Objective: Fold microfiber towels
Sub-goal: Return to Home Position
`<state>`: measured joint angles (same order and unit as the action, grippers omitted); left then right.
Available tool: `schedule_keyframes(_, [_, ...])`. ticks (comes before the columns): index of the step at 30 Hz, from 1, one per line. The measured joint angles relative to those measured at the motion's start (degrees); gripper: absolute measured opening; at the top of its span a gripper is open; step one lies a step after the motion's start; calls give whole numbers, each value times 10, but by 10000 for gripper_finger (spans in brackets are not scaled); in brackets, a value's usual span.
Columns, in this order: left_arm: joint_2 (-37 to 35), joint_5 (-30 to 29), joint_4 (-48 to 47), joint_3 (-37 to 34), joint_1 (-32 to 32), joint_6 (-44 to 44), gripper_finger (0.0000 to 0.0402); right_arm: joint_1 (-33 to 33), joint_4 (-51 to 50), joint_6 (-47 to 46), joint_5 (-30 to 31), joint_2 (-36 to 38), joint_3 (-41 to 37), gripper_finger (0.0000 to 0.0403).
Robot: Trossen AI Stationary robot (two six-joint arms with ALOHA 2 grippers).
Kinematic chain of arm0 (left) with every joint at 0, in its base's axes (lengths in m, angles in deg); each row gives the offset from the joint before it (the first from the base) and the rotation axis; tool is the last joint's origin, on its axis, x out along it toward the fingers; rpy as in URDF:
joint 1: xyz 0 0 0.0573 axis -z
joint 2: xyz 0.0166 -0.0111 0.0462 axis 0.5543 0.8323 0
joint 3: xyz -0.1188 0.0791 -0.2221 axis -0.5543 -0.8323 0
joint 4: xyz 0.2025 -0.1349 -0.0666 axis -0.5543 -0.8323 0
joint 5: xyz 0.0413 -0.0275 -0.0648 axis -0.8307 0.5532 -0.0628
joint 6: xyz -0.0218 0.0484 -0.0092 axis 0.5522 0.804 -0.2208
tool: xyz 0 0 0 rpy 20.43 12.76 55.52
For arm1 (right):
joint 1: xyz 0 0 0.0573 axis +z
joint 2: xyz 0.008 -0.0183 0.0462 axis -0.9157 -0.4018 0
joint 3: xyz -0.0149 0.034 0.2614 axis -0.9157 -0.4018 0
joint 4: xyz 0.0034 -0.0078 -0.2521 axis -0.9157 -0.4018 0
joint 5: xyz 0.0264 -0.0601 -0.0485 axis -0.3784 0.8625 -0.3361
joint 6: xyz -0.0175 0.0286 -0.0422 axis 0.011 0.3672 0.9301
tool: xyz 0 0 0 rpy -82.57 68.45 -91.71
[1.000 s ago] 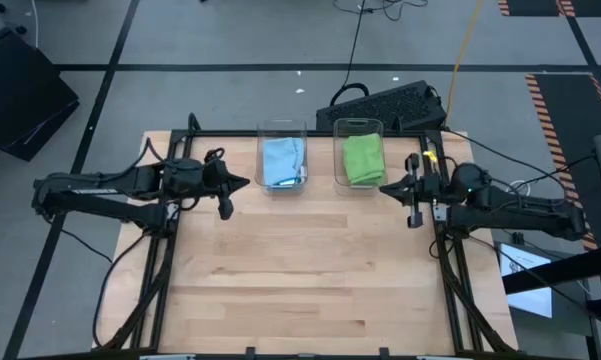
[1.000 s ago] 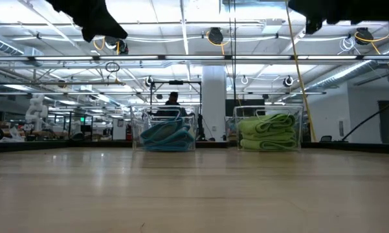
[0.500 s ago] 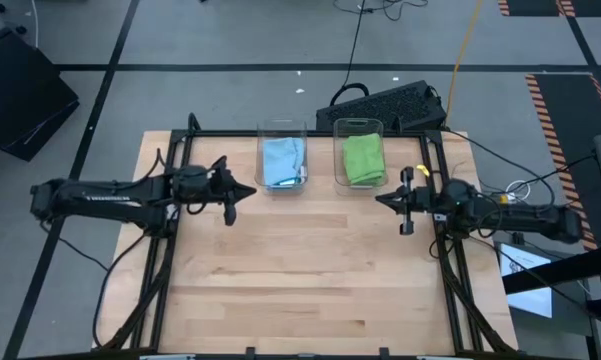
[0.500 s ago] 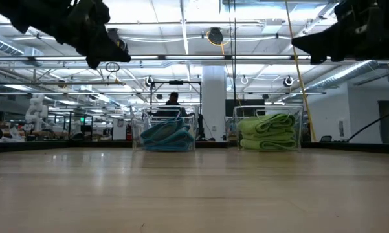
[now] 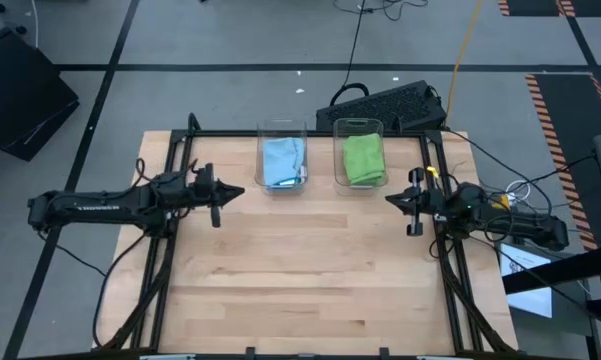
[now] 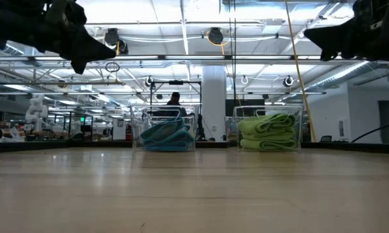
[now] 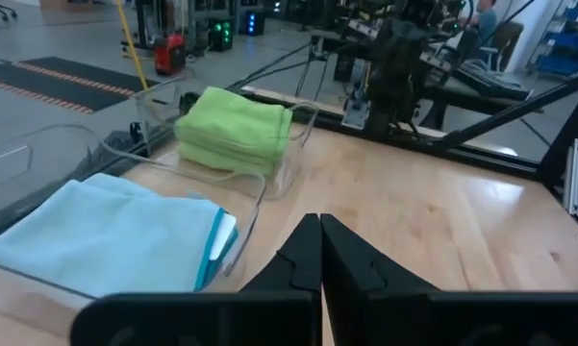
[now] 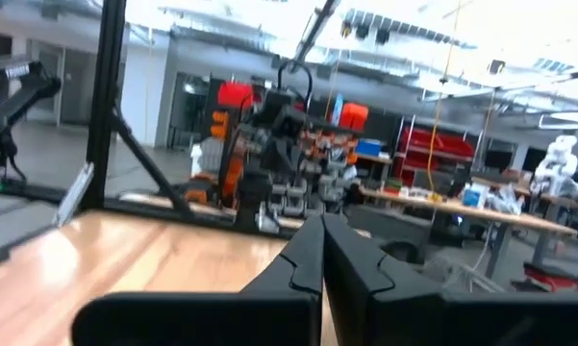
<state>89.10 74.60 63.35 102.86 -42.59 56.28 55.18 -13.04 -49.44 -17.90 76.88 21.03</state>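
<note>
I judge this step is just parking both arms, so I draw them back slowly and downward above the smooth wooden table [image 5: 300,290], wide of the rigid clear bins [image 5: 282,127]. Plush folded blue towels [image 5: 280,160] and green towels [image 5: 362,158] fill one bin each. The left gripper [image 5: 227,192] and right gripper [image 5: 392,199] are pinched closed, holding nothing.

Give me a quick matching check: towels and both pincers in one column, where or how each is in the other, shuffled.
1 blue towels
2 green towels
3 left pincer
4 right pincer

A shut, above the right side of the table
B in the right bin
C shut, above the left side of the table
D in the left bin

Pairs: 1-D, 2-B, 3-C, 4-A
</note>
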Motion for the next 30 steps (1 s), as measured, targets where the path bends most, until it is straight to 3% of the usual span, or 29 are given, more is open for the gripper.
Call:
schedule_keyframes(6, [-47, -2, 8, -44, 0, -6, 1, 0, -62, 14, 0, 36, -1, 0])
schedule_keyframes(18, [-101, 11, 74, -127, 0, -8, 0, 0, -72, 20, 12, 49, -2, 0])
schedule_keyframes(22, [-120, 11, 111, -156, 0, -19, 0, 1, -84, 7, -18, 49, -2, 0])
schedule_keyframes(30, [-137, 13, 103, -160, 0, -10, 0, 62, -121, 3, -18, 49, -2, 0])
